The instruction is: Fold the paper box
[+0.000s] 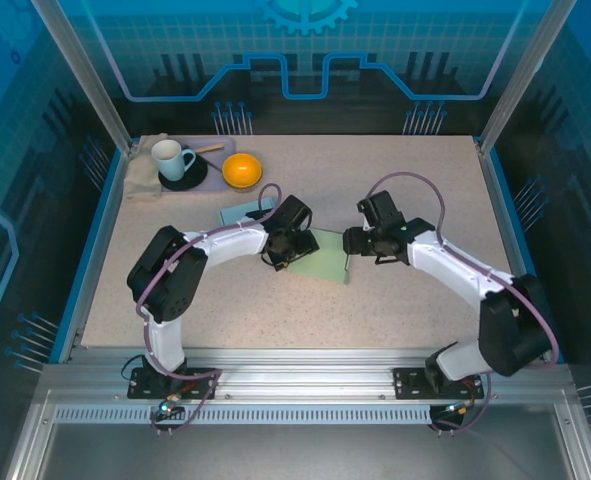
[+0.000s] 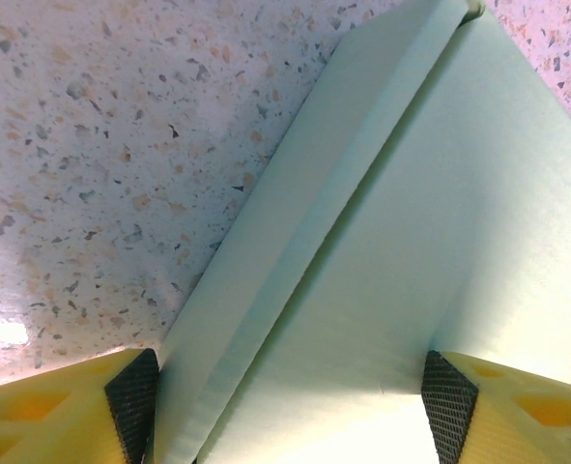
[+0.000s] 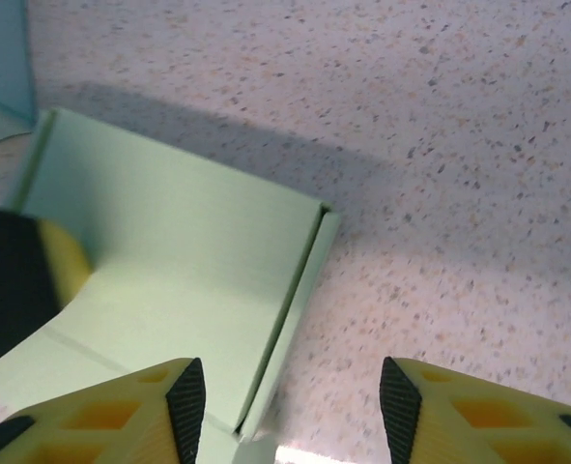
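The pale green paper box (image 1: 327,262) lies flat-bottomed mid-table between both arms. My left gripper (image 1: 287,256) is at its left end, open. In the left wrist view the box's raised side wall (image 2: 295,242) and floor panel (image 2: 459,222) run between the two wide-apart fingers (image 2: 132,401). My right gripper (image 1: 353,244) is at the box's right edge, also open. In the right wrist view the box's right wall (image 3: 299,300) stands just inside the left fingertip (image 3: 186,401), with bare table under the rest of the gap. The left gripper's yellow-and-black finger (image 3: 34,280) rests on the box there.
A teal sheet (image 1: 241,212) lies just behind the left gripper. At the back left a purple tray (image 1: 213,160) holds a light blue mug (image 1: 171,158) on a dark saucer, with an orange bowl (image 1: 242,171) and a beige cloth (image 1: 141,178) beside it.
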